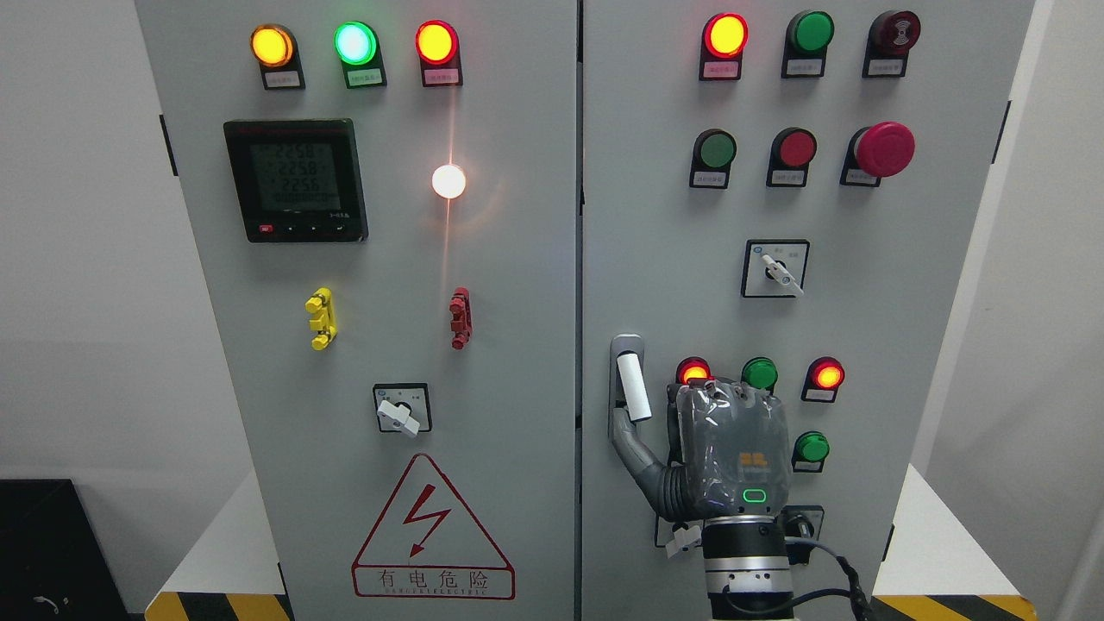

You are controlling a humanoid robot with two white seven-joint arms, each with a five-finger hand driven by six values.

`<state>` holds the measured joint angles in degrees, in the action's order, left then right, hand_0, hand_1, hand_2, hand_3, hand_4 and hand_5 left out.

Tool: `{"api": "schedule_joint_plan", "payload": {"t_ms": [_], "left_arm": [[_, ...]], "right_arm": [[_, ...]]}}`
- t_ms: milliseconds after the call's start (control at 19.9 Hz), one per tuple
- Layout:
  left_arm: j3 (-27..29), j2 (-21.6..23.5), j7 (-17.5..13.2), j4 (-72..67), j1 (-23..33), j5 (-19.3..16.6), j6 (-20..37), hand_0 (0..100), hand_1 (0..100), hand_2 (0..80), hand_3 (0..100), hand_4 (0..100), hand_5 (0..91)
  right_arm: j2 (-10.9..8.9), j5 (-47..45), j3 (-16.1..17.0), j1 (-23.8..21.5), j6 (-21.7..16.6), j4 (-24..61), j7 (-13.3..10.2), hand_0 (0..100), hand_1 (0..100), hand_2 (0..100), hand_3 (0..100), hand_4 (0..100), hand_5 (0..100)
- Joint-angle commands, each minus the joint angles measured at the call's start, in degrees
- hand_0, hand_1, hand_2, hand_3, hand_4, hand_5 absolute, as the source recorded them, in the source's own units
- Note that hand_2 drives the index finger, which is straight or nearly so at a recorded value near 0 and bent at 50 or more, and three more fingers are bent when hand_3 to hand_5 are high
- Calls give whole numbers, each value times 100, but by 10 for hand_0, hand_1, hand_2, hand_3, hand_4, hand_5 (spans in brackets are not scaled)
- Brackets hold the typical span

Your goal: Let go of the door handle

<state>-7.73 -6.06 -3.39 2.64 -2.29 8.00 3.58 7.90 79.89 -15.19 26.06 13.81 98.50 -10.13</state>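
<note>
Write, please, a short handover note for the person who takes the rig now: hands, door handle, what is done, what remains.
Right hand: raised before the right cabinet door, fingers curled shut, holding nothing; only the thumb reaches toward the base of the door handle, contact unclear.
Left hand: not in view.
Door handle: upright at the right door's left edge; both doors look closed.
Done: handle looks popped out.
Left: draw the right hand clear of the handle and panel.

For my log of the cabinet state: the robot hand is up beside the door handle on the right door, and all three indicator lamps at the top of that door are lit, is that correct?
Not quite. In the head view, only the red lamp at the top of the right door is lit; the green lamp and the dark red buzzer beside it are dark. The right robot hand is indeed beside the door handle.
</note>
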Motion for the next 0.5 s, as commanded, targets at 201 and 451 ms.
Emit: {"api": "schedule_joint_plan", "payload": {"t_ms": [201,451], "left_arm": [[0,0,-3,0,0,0,2,120,556,0,0,0,0],[0,0,-3,0,0,0,2,120,556,0,0,0,0]], "right_arm": [[2,0,8,-5,8,11,2,425,377,991,1000,938,1000],[2,0,51,-5,35,11,-7,420,389,992,1000,939,1000]]}}
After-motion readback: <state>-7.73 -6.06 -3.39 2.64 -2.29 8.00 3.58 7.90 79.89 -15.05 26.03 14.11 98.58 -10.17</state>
